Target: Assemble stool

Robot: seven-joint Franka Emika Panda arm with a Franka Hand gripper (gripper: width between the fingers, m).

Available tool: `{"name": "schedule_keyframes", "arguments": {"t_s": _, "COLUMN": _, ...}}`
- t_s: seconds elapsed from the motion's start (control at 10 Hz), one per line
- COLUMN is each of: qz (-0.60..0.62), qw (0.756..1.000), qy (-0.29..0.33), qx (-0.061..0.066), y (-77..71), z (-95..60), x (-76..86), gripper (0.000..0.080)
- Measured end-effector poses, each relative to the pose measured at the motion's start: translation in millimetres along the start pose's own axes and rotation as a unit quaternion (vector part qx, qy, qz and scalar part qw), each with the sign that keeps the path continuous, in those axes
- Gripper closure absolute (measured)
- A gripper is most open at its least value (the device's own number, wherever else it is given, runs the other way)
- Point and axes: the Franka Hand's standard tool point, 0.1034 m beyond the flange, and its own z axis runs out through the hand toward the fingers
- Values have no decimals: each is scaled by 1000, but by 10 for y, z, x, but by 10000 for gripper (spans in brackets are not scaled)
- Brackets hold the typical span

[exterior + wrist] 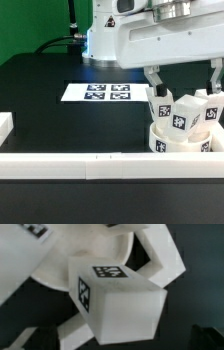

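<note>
Black tabletop (45, 110) carries white border rail (70, 164) along near edge. Marker board (98, 93) lies flat mid-table. Round seat (180, 141) sits at exterior view's right, against rail, legs (183, 116) standing on it. Hand (184, 85) above seat, fingers spread, pinching nothing.

Round white plastic stool seat (170, 141): smooth, matt, below the gripper. Blocky white plastic leg (122, 308): smooth, faint sheen, printed black-and-white tags. Black table top (45, 135): matt. Flat white marker board (97, 93): paper-like, matt.
</note>
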Motion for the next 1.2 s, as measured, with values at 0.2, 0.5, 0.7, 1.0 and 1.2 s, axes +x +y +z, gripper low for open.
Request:
{"name": "schedule_keyframes", "arguments": {"t_s": 0.2, "qz": -59, "qw": 998, "qy": 1, "qx": -3, "y": 10, "z": 0, "x": 7, "gripper": 150}}
{"name": "schedule_keyframes", "arguments": {"t_s": 0.5, "qz": -230, "qw": 973, "qy": -1, "qx": -19, "y": 13, "z": 38, "x": -10, "gripper": 150}}
{"name": "schedule_keyframes", "arguments": {"t_s": 0.7, "qz": -358, "qw": 933, "qy": -15, "qx": -28, "y": -61, "z": 77, "x": -26, "gripper": 150}}
{"name": "schedule_keyframes", "arguments": {"t_s": 1.0, "qz": -449, "qw": 892, "qy": -35, "qx": -37, "y": -86, "z": 107, "x": -69, "gripper": 150}}
{"name": "schedule_keyframes", "arguments": {"t_s": 1.2, "qz": -471, "qw": 880, "qy": -46, "qx": -40, "y": -67, "z": 112, "x": -91, "gripper": 150}}
